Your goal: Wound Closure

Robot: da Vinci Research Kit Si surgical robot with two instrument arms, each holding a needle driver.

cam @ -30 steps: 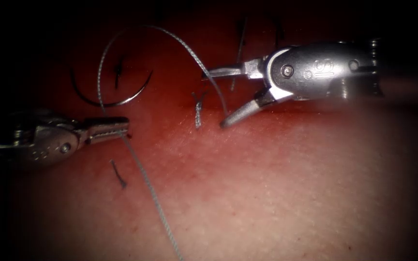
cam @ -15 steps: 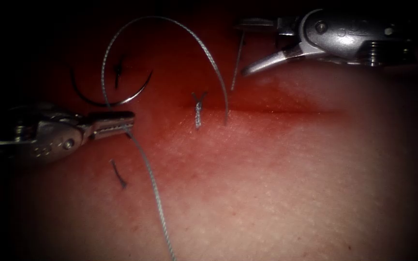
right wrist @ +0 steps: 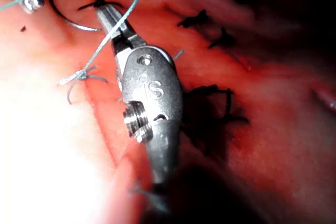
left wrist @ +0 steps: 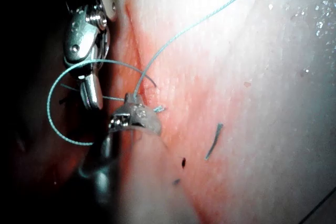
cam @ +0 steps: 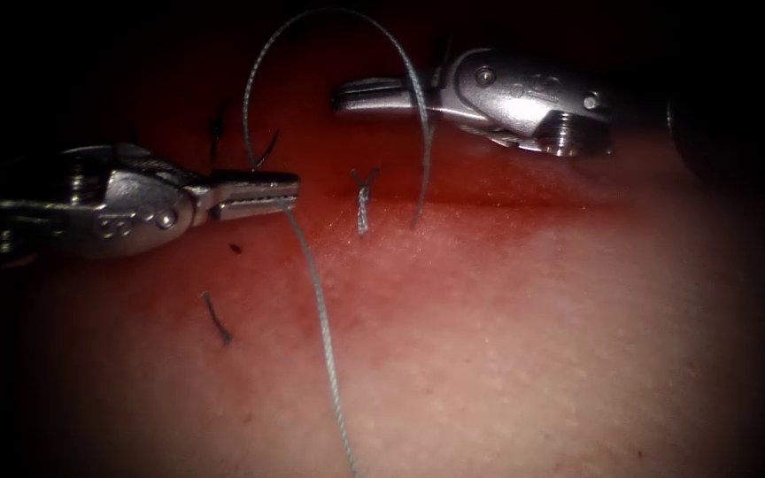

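Here my left claw is clamped on the thread, which arches over to the tissue beside the knot, passing across my right claw, closed and empty, while the needle lies loose behind my left claw.

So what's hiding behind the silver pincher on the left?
Behind the left tool, which grips the thread, one end of the curved needle pokes out, lying on the tissue. The rest of its curve is covered, so its full position can't be seen.
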